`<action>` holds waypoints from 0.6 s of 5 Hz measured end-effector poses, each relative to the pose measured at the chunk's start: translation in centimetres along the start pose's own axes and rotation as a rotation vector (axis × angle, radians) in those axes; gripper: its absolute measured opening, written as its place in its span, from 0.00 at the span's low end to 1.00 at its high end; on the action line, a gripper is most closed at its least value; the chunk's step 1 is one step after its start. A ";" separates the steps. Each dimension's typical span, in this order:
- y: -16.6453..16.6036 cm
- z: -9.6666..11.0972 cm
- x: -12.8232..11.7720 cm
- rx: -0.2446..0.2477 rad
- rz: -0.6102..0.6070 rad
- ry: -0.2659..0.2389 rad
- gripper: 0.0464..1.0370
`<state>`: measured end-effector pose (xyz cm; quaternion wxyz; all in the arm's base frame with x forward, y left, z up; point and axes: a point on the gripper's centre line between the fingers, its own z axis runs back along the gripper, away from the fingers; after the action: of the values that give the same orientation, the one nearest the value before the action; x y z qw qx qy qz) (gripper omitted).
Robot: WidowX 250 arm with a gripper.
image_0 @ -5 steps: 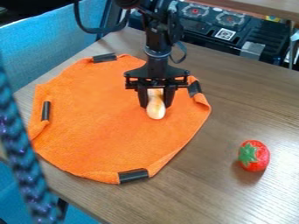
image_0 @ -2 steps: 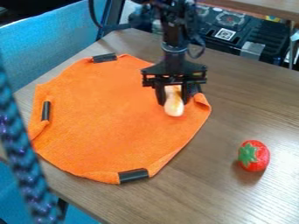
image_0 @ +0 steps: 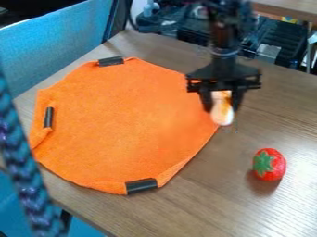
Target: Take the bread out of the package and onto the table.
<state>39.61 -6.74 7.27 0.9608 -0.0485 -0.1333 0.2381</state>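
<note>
Fingers (image_0: 237, 98) closed on bread (image_0: 221, 111) at orange cloth's (image_0: 117, 125) border, strawberry (image_0: 270, 165) side, toward tabletop's (image_0: 282, 118) far edge. Release too early and your bread may land partly on cloth.

No text, label, brand, number or sign can be read
</note>
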 end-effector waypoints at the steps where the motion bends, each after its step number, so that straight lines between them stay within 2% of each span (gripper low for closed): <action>1: -3.2 1.2 0.2 -0.067 -0.067 -0.055 0.53; 3: -5.4 -1.4 1.0 -0.049 -0.116 -0.055 0.53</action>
<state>43.23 -11.07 6.95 0.9675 -0.0579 -0.1681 0.1799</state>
